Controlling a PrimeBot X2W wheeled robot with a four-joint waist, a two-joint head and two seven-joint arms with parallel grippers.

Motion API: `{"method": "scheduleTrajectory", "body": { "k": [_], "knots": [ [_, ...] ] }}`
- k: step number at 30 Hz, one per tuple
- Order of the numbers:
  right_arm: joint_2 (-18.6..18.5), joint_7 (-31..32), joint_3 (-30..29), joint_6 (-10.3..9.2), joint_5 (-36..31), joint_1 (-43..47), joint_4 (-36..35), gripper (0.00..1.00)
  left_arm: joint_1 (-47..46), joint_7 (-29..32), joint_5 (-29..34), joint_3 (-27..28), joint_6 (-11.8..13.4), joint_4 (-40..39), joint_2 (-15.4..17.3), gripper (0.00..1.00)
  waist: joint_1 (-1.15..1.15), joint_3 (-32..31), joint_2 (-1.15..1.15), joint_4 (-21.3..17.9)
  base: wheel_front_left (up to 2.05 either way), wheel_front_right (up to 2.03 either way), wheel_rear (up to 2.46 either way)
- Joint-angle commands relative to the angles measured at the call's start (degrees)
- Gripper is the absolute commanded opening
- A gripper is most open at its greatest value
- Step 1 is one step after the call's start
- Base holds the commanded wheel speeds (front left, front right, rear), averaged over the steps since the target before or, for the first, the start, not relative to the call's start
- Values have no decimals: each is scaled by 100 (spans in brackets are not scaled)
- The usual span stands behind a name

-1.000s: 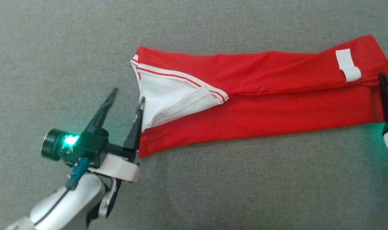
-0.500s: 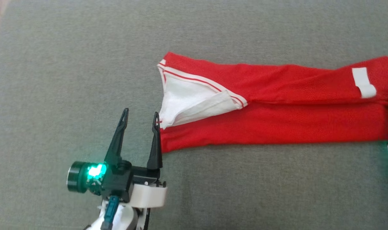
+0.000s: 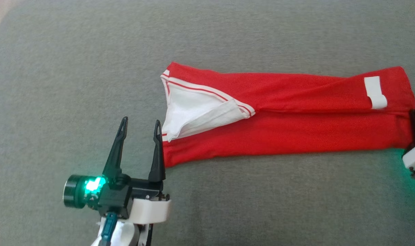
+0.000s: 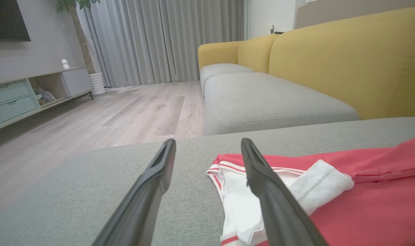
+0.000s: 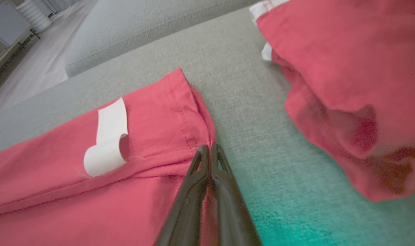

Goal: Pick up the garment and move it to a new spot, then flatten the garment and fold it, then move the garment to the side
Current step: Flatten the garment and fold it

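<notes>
The red garment lies folded into a long strip on the grey cushion, its white lining showing at the left end. My left gripper stands open just left of that end, its right finger beside the cloth edge. In the left wrist view, the left gripper has bare cushion between its fingers and the garment to the right. My right gripper is shut at the hem of the garment, near a white label. It appears as the right gripper in the head view.
A second bundle of red cloth lies on the cushion right of my right gripper. A yellow sofa back rises behind the seat. The cushion edge drops to a wooden floor at the left.
My right gripper has shut at the garment's right hem. My left gripper has swung upright beside the left end, still open. The head camera has shifted.
</notes>
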Motion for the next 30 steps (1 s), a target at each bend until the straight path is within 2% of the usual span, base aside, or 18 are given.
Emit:
{"method": "scheduleTrajectory", "body": {
  "k": [1, 7, 12, 15, 18, 23, 27, 30],
  "knots": [
    [-274, -118, 13, -5, -123, 12, -344, 0, -1, -29, 135, 373, -129, -134, -31, 100, 0, -90, 0, -278, 0, 0, 0],
    [-686, 44, -173, -5, -223, -162, -945, 0, 93, -29, 295, 644, -354, -122, -128, 100, 0, -155, 0, -636, 0, 0, 0],
    [-888, 195, -216, -5, -271, -240, -1347, 0, 123, -29, 386, 769, -513, -83, -199, 100, 0, -202, 0, -742, 0, 0, 0],
    [-888, 331, -237, -5, -216, -290, -1747, 0, 132, -29, 444, 840, -620, -42, -276, 100, 0, -241, 0, -751, 0, 0, 0],
    [-752, 488, -235, -5, -186, -246, -2289, 0, 176, -29, 491, 898, -726, -4, -355, 100, 0, -294, 0, -711, 0, 0, 0],
    [-320, 785, -86, -5, -119, 0, -3462, 0, 298, -29, 556, 1011, -859, 73, -474, 100, 0, -403, 0, -588, 0, 0, 0],
    [138, 1035, 240, -5, -126, 118, -4284, 0, 357, -29, 611, 1105, -960, 112, -566, 100, 0, -445, 0, -484, 0, 0, 0],
    [561, 1167, 623, -5, -202, 131, -4599, 0, 371, -29, 658, 1139, -1044, 146, -654, 100, 0, -458, 0, -383, 0, 0, 0]
  ]
}}
